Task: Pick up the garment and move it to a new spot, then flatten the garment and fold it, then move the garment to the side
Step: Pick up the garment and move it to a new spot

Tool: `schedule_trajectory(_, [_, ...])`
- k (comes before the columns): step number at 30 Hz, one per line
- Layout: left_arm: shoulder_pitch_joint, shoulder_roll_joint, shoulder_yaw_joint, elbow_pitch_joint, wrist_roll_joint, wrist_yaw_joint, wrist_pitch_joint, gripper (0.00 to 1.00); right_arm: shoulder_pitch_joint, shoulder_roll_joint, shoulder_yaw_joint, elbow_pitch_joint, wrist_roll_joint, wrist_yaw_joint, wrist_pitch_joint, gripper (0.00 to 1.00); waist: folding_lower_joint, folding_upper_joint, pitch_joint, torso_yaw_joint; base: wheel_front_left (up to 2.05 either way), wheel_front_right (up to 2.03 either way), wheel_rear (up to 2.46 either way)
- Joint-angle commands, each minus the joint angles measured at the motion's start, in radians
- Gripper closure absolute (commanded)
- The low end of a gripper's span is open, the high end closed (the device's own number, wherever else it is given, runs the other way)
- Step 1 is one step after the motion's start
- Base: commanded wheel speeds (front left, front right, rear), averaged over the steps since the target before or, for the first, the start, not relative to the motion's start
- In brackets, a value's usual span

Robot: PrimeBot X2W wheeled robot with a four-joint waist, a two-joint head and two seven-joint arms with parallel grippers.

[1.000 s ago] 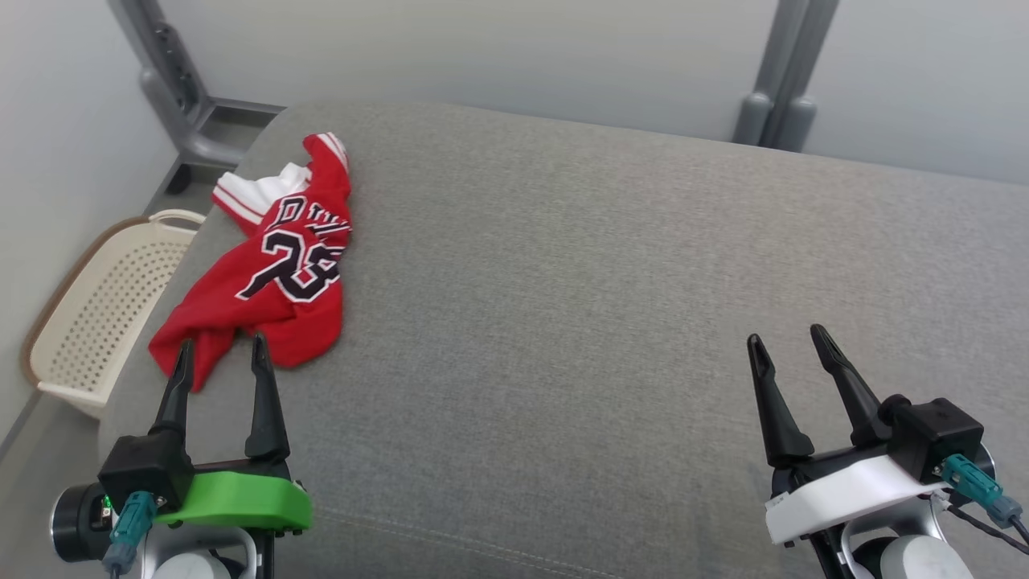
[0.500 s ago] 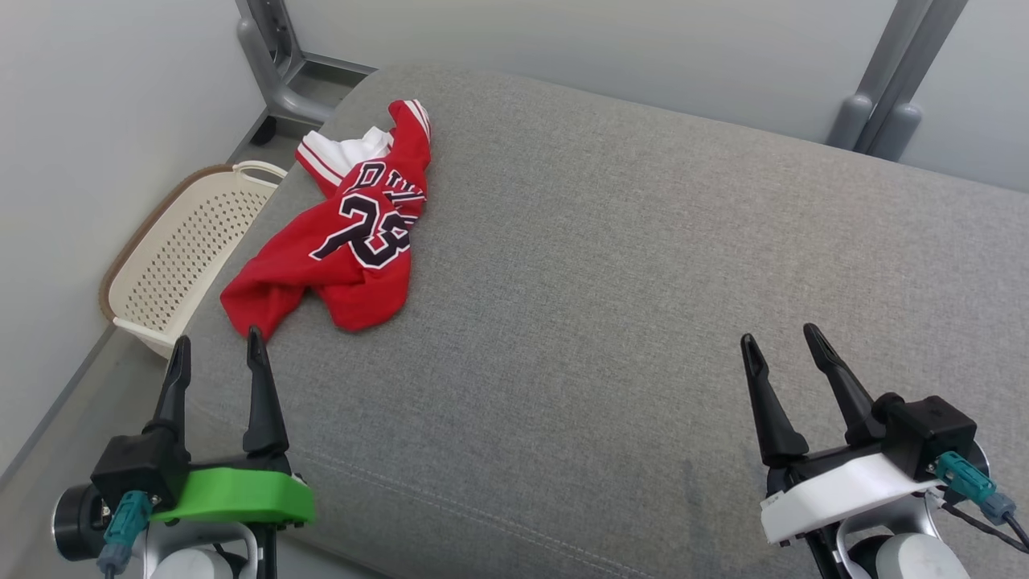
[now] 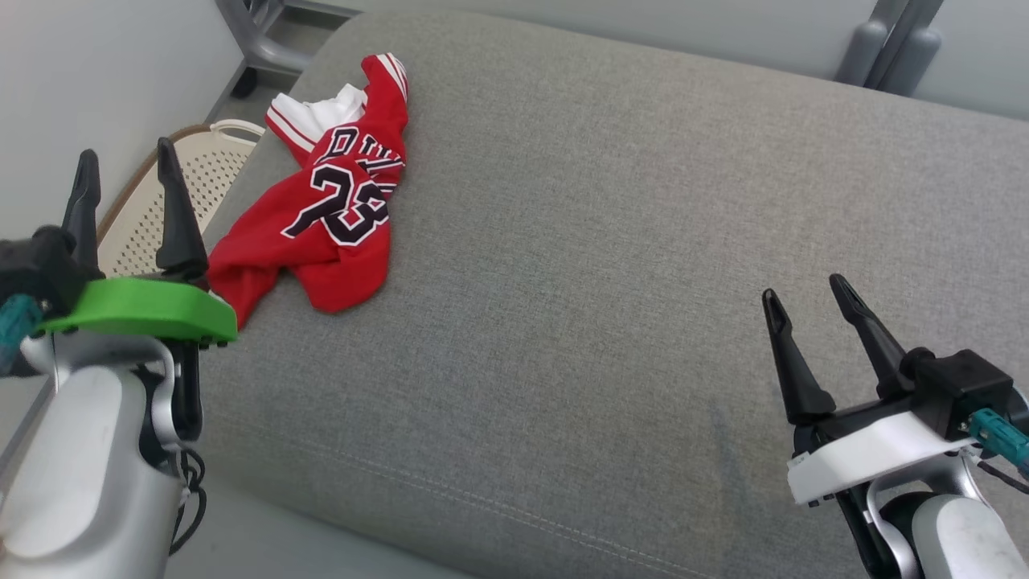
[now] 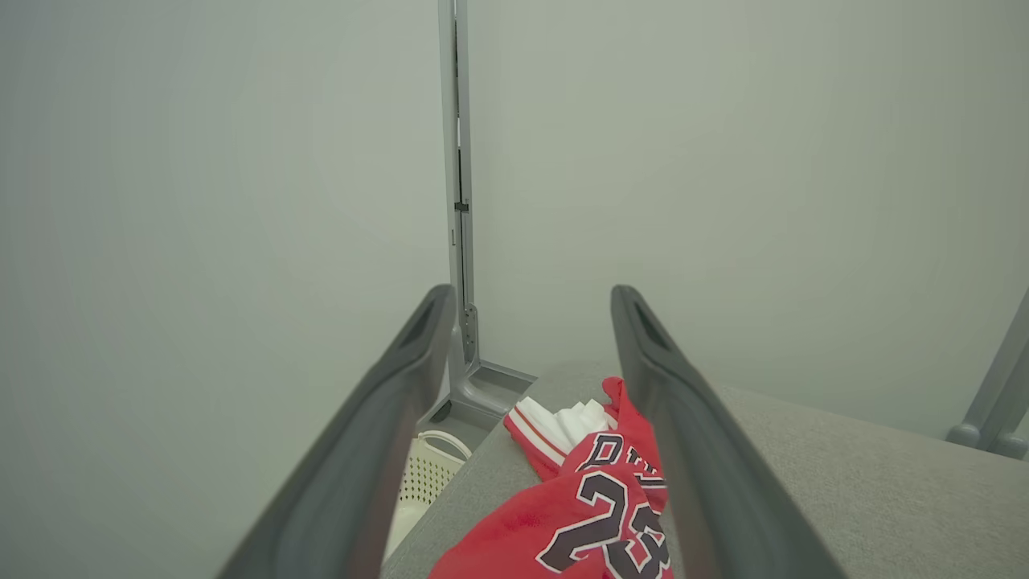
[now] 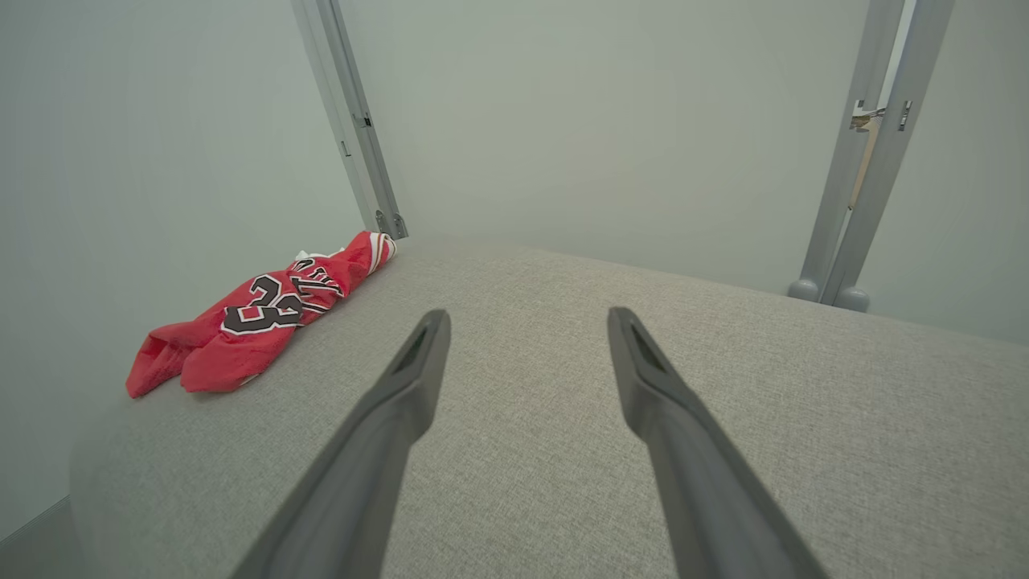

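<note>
Black fingers (image 3: 178,217), green bracket (image 3: 137,318), white bracket (image 3: 868,454)

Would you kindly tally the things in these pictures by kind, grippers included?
Jersey: 1
Basket: 1
Cushion: 1
Grippers: 2 (left gripper, right gripper, both open)
Total: 5

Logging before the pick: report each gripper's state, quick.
Left gripper: open, holding nothing.
Right gripper: open, holding nothing.
</note>
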Motion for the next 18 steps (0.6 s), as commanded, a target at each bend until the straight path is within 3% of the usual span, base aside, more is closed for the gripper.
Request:
schedule_trajectory(1, [-0.057,0.002,-0.003,0.065,-0.022,-0.029,0.023,0.00,-0.021,-0.015,-0.001,-0.018,-0.006,-0.001,0.009,0.00,0.0000,0.0000,0.082,-0.025,0.00,0.00,0.00])
schedule_trajectory(4, [-0.162,-0.017,-0.017,0.226,-0.067,-0.096,0.073,0.00,-0.046,-0.036,0.004,-0.041,-0.006,-0.001,0.026,0.00,0.0000,0.0000,0.142,-0.042,0.00,0.00,0.00])
schedule_trajectory(5, [-0.162,-0.017,-0.017,0.226,-0.067,-0.096,0.073,0.00,-0.046,-0.036,0.004,-0.041,-0.006,-0.001,0.026,0.00,0.0000,0.0000,0.142,-0.042,0.00,0.00,0.00])
schedule_trajectory(12, [-0.341,-0.075,-0.023,0.590,-0.162,-0.221,0.172,0.00,-0.095,-0.069,0.014,-0.072,-0.004,-0.001,0.048,0.00,0.0000,0.0000,0.262,-0.085,0.00,0.00,0.00])
schedule_trajectory(18, [-0.440,-0.099,-0.019,0.810,-0.217,-0.275,0.254,0.00,-0.125,-0.085,0.014,-0.083,0.002,-0.001,0.052,0.00,0.0000,0.0000,0.323,-0.115,0.00,0.00,0.00])
